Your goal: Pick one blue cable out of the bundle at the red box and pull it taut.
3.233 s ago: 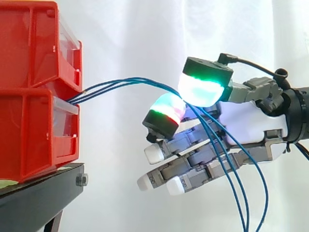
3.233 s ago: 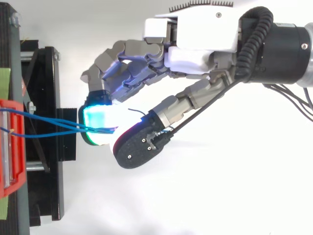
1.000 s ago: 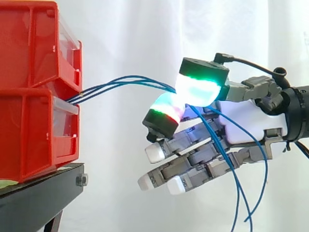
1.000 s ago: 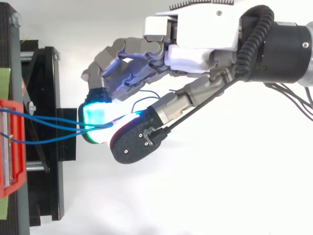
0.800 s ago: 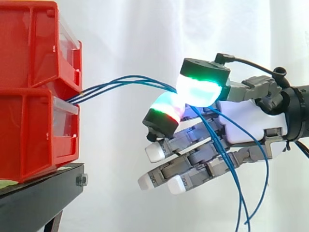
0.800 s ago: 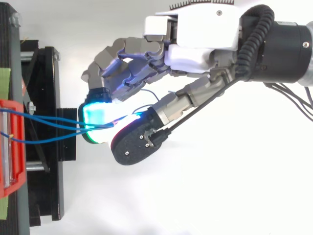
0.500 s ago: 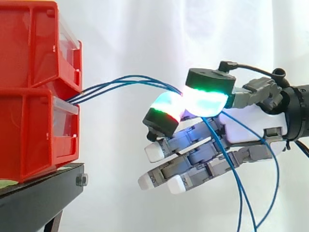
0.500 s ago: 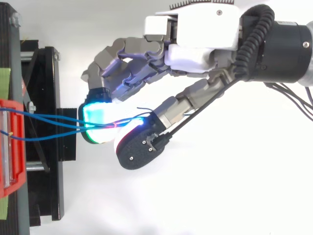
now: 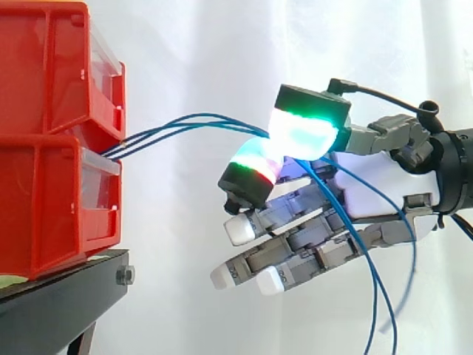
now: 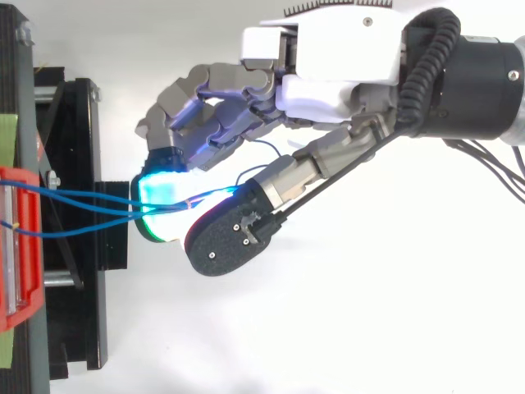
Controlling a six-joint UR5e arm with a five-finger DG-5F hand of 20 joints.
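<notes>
Hand [image 9: 384, 185] closed in a pinch on the blue cables [image 9: 192, 122], to the right of the red bins [image 9: 44, 133].
The cables leave the gap between the upper and lower bins, which sit on the black stand [image 9: 59, 303], and run in a shallow upward bow, not taut, to the hand. There they pass between two glowing fingers [image 9: 307, 133] pressed together; how many strands are caught cannot be told. Past the pinch the strands cross the palm and hang down in loose loops. The remaining fingers extend toward the bins, clear of them.
</notes>
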